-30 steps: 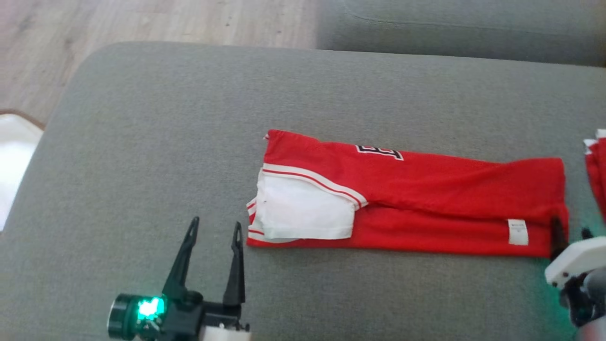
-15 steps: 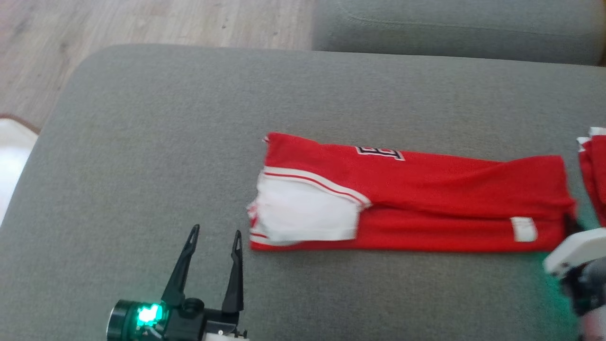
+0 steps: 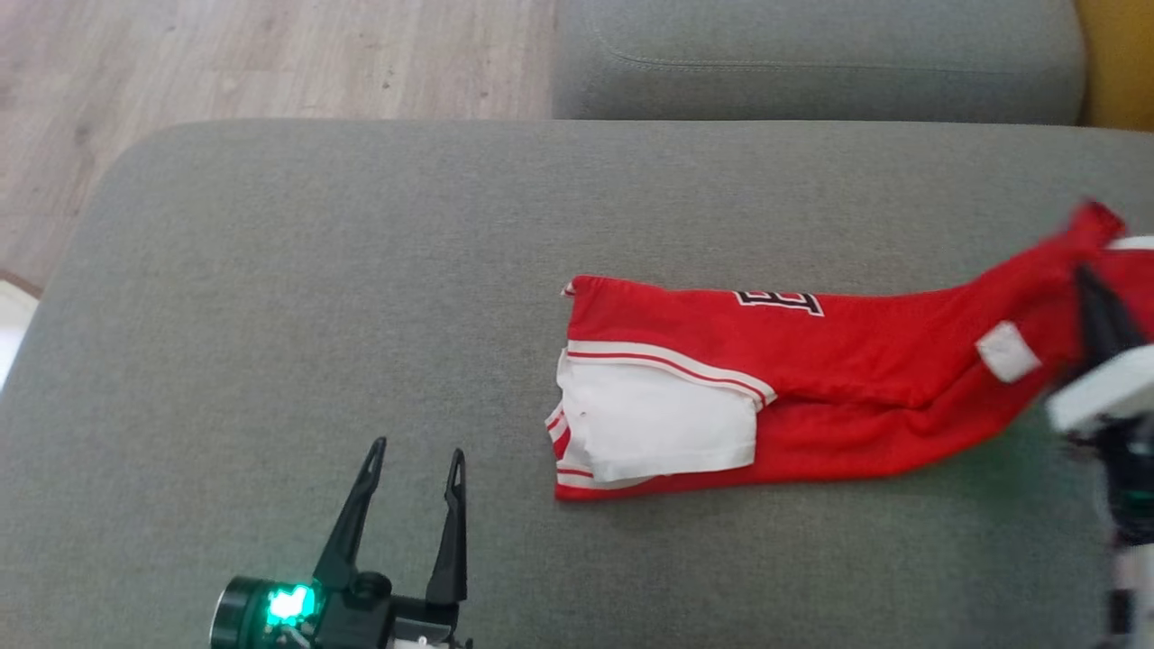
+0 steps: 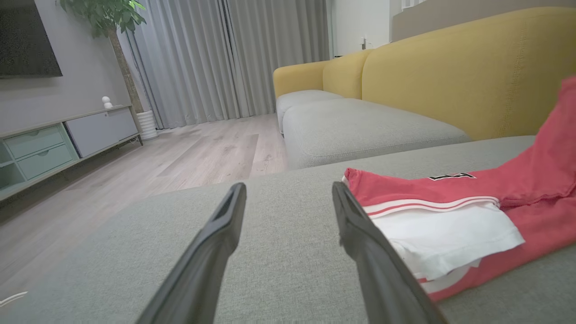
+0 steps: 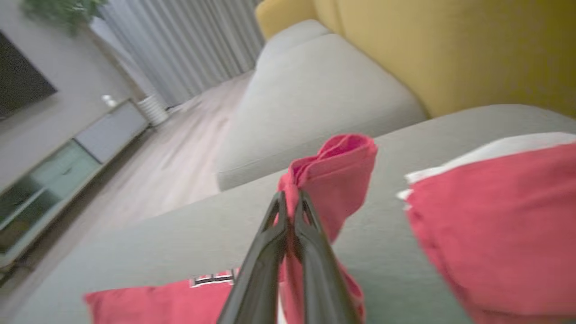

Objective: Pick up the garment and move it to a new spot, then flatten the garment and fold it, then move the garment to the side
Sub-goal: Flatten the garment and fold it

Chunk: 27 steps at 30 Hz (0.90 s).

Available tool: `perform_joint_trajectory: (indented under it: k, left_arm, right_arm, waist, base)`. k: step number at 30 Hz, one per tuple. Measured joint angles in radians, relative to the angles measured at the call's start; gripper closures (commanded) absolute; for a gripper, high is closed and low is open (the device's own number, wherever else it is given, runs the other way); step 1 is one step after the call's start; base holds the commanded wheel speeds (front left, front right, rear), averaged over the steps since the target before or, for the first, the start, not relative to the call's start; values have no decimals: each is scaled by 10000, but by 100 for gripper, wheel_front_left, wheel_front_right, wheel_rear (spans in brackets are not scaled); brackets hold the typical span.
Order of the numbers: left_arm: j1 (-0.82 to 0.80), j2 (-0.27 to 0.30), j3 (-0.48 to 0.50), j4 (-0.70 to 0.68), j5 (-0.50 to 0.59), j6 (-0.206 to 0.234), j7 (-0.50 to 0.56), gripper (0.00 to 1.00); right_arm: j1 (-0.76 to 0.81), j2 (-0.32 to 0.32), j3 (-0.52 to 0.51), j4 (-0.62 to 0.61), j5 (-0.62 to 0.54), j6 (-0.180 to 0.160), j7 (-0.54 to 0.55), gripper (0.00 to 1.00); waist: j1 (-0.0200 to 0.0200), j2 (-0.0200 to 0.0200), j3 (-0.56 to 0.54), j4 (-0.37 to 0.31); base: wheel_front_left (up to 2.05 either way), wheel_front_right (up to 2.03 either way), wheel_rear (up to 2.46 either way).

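The garment (image 3: 811,379) is a red jersey with white trim, folded into a long strip on the grey sofa cushion (image 3: 361,270). Its right end is lifted off the cushion, and my right gripper (image 3: 1086,288) is shut on that end. The right wrist view has the two fingers pinched together on the raised red cloth (image 5: 333,180), with the right gripper (image 5: 290,198) pointing forward and down. My left gripper (image 3: 416,451) stands open low on the cushion, left of the jersey's white collar end (image 4: 441,234) and apart from it. In the left wrist view the left gripper (image 4: 288,191) has nothing between its fingers.
A second red and white garment (image 5: 495,225) lies on the cushion just right of the lifted end. Another grey cushion (image 3: 811,63) and a yellow sofa back (image 4: 450,72) stand behind. Wooden floor (image 3: 225,54) lies beyond the cushion's rounded far left corner.
My right gripper has shut on the garment's right end and raised it up and away from me, dragging the strip rightward. The camera has also shifted. The left gripper has stayed open in place.
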Motion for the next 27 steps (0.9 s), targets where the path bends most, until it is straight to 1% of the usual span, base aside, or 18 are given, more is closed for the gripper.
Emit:
perform_joint_trajectory:
  k: [2, 5, 8, 11, 15, 16, 19, 24, 25, 26, 27]
  left_arm:
    - [-1, -52, 4, 65, 10, -119, 2, 0]
    - [-4, -115, 6, 173, 100, -284, 2, 0]
    - [-7, -196, 10, 288, 104, -405, 0, 0]
    - [-12, -276, -2, 420, 207, -529, 2, 0]
    - [-18, -397, 81, 554, 211, -612, 2, 0]
    - [-38, -445, 140, 593, 228, -616, 2, 0]
    - [-72, -495, 228, 648, 251, -706, 2, 0]
    - [-137, -602, 337, 692, 322, -780, 0, 0]
    - [-162, -629, 351, 719, 347, -788, 2, 0]
    - [-194, -656, 364, 748, 349, -790, 0, 0]
    - [-221, -683, 387, 767, 351, -792, 2, 0]
  right_arm:
    - [159, 382, 462, -863, 261, 0, 267, 100]
    - [434, 1001, 1191, -1710, 297, 0, 568, 100]
    - [515, 1429, 1964, -2048, 366, 0, 681, 100]
    - [502, 1607, 2796, -2102, 474, 0, 673, 100]
    - [504, 1666, 3906, -1676, 849, 0, 391, 100]
    - [502, 1664, 4498, -1285, 1264, 0, 35, 100]
    - [459, 1664, 5436, -525, 1774, 0, -470, 100]
    - [-42, 1655, 6627, 869, 2608, 0, -1626, 100]
    - [-252, 1639, 6901, 1131, 2847, 0, -1787, 90]
    - [-458, 1639, 7170, 1394, 3068, -2, -1923, 5]
    - [-645, 1641, 7388, 1611, 3210, -2, -2136, 0]
  waist:
    - [0, 0, -8, 87]
    - [0, 0, -20, 260]
    - [0, 0, -41, 458]
    - [0, 0, -53, 683]
    - [0, 0, -45, 1003]
    - [0, 0, -22, 1148]
    - [0, 0, 29, 1324]
    - [0, 0, 94, 1487]
    - [0, 0, 99, 1508]
    - [1, 0, 92, 1518]
    - [0, 0, 84, 1521]
  base:
    - [0, 0, 0]
    - [0, 0, 0]
    - [0, 0, 0]
    - [0, 0, 0]
    - [0, 0, 0]
    - [0, 0, 0]
    - [0, 0, 0]
    - [0, 0, 0]
    - [0, 0, 0]
    - [0, 0, 0]
    - [0, 0, 0]
